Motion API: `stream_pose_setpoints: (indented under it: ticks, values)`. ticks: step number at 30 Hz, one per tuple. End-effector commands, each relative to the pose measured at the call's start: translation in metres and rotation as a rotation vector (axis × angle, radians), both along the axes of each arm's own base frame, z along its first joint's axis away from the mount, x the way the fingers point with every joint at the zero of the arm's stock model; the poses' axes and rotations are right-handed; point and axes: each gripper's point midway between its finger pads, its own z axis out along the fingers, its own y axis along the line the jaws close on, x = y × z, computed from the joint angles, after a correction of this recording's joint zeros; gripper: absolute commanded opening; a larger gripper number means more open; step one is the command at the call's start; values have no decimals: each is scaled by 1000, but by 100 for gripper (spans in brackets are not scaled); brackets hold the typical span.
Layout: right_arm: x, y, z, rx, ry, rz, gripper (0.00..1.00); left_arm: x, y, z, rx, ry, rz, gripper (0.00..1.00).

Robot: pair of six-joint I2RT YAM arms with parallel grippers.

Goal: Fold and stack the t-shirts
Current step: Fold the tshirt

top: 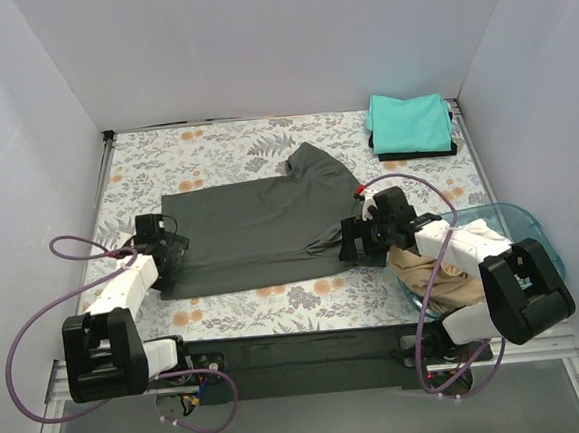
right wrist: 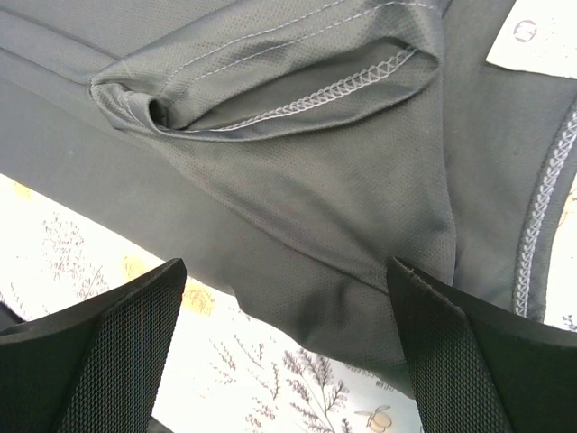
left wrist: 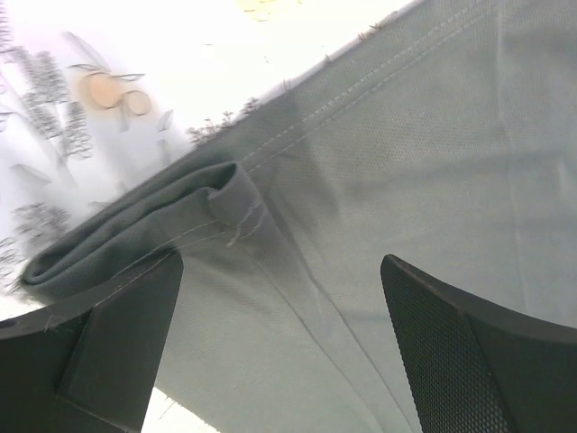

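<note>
A dark grey t-shirt (top: 260, 229) lies spread on the floral table, one sleeve pointing to the back. My left gripper (top: 169, 254) is open over its left edge; the left wrist view shows grey cloth (left wrist: 361, 180) between the spread fingers, with a rolled hem fold (left wrist: 135, 230). My right gripper (top: 357, 243) is open over the shirt's right edge; the right wrist view shows a sleeve fold (right wrist: 270, 81) and a white neck label (right wrist: 541, 36). A folded teal t-shirt (top: 409, 123) lies on a folded black one (top: 415, 150) at the back right. A tan t-shirt (top: 429, 271) sits in the basin.
A translucent blue basin (top: 516, 224) stands at the right, under my right arm, holding tan cloth. White walls enclose the table on three sides. Purple cables loop from both arms.
</note>
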Motion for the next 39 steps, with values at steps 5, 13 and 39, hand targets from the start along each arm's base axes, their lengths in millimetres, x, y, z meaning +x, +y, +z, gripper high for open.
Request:
stream_pose_setpoints:
  ticks: [5,13,39]
  values:
    - [7,24,40,8,-68,94,98,3,8,38,32,-66,36,92]
    - [-9,68,40,16,-78,193,98,7,-1,57,-6,-134,-2,92]
    - [94,159,61,67,-260,253,98,6,-8,51,-30,-133,-47,93]
